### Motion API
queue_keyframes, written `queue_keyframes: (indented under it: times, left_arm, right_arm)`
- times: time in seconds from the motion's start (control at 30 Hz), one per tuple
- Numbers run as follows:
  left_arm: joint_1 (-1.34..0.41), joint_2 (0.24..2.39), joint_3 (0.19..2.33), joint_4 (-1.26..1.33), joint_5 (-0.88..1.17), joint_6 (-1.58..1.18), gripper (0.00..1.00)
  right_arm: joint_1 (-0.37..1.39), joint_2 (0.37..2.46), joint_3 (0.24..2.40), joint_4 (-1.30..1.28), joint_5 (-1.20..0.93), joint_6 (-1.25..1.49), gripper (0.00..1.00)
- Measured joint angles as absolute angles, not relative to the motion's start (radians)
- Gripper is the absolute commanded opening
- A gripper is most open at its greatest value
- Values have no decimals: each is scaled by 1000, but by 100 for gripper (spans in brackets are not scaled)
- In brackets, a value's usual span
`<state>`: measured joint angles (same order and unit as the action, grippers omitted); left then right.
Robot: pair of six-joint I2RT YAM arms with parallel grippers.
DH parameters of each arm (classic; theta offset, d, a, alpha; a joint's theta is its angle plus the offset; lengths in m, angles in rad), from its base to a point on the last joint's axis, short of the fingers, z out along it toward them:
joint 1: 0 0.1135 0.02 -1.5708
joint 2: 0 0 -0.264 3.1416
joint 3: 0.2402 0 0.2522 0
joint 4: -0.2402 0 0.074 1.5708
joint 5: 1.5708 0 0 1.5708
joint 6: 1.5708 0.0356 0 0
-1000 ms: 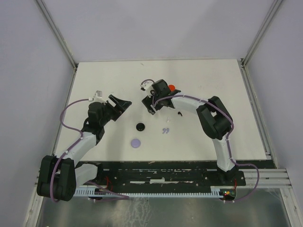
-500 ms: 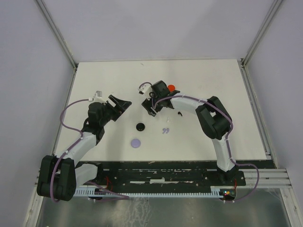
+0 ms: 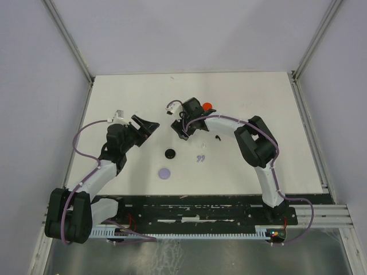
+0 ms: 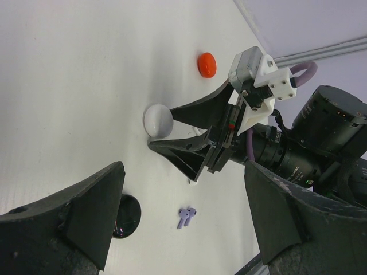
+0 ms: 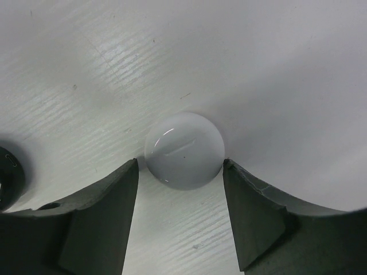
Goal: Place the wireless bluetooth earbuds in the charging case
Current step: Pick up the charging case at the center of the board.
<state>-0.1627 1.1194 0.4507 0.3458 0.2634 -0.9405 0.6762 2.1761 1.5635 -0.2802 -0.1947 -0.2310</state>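
On the left we see the left end effector (image 3: 146,127) held above the desk (image 3: 114,91) with its fingers spread wide and nothing between them. On its near side, towards the arm bases, lie a lavender disc (image 3: 165,172) and, closer to it, a black disc (image 3: 170,153); the black one shows just inside the left finger in the left wrist view. Next comes the right end effector (image 5: 180,166), low over the desk and pointing at the left one, jaws parted. A white round case (image 5: 183,150) sits in its mouth, right at the fingertips, one finger on either side; we cannot tell whether the fingers touch it. The lavender earbuds (image 3: 200,158) lie side by side on the desk, near the right end effector on its near side, apart from every disc. A red disc (image 3: 207,106) rests just behind its wrist, and a black earbud (image 3: 218,137) lies beside its forearm.
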Motion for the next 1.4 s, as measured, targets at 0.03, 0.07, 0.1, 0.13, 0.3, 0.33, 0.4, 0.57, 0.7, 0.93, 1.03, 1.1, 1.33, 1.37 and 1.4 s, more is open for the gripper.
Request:
queue_keyframes:
  times: [0.03,0.07,0.1,0.13,0.3,0.33,0.4,0.57,0.7,0.93,1.03,1.1,1.33,1.37,1.4]
  left_arm:
    - [-163,1119,451,346,263,-941,90]
    - [-163,1119,451,346,263,-941,90]
    - [-163,1119,451,346,263,-941,90]
    - [-163,1119,451,346,263,-941,90]
    - [-163,1119,450,346,264,-941,90]
    - [-163,1119,450,346,264,-941,90]
    - [-163,1122,448,349,265,-941,90]
    - [-163,1173,439,394,299,-941,90]
    - [-159,1259,410,502,371,-956,89]
    - [-159,1381,391,670,484,-1003,87]
    - [-159,1420,392,739,533,-1019,86]
    - [-158,1448,393,777,558,-1030,85]
    - [-158,1591,421,929,643,-1102,80]
    - [-159,1609,426,950,650,-1117,79]
    - [-159,1629,432,977,660,-1130,78]
  right_arm:
    - [676,2177,1564,-280,-195,-232,66]
    - [676,2178,1565,-279,-195,-233,64]
    - [676,2178,1566,-279,-195,-233,63]
    - [676,2181,1568,-279,-195,-233,61]
    - [677,2184,1571,-278,-197,-236,41]
    - [677,2184,1571,-278,-197,-233,39]
    - [677,2184,1571,-274,-197,-238,37]
    - [674,2174,1546,-236,-208,-230,32]
    - [654,2136,1481,-199,-247,-200,30]
    - [617,2032,1412,-187,-317,-152,30]
    - [616,1980,1395,-176,-348,-137,30]
    - [618,1948,1388,-171,-373,-127,30]
    - [620,1900,1375,-167,-448,-104,30]
    - [620,1899,1374,-166,-454,-102,30]
    - [620,1899,1374,-167,-458,-101,30]
